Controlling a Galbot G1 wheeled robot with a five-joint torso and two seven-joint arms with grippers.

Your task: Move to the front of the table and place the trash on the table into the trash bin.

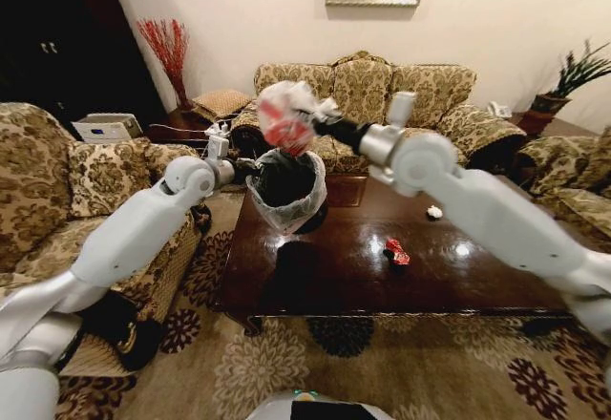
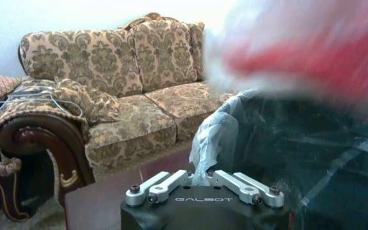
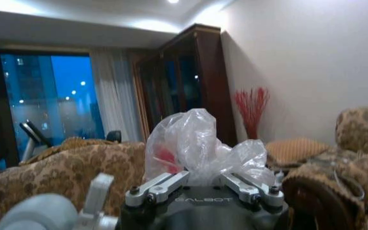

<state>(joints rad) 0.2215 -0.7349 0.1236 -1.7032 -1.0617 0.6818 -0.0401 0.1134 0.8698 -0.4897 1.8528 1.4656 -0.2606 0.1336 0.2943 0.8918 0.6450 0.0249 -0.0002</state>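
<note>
I'm holding the bag bundle clamped in the right gripper directly above the trash bin — ready to drop. The left gripper is pinching what looks like the bin's liner at the desk's far-left corner, steadying it. A red wrapper is waiting mid-desk.

Left wrist view. The left gripper has its jaws closed on the translucent grey-white liner of the trash bin, at the liner's near edge. The bin's dark interior lies just beyond the jaws. A blurred white-and-red plastic bag bundle is directly above the bin's opening. A strip of dark glossy tabletop shows beneath the gripper. Behind stands a floral-patterned sofa with a carved dark wooden arm.
</note>
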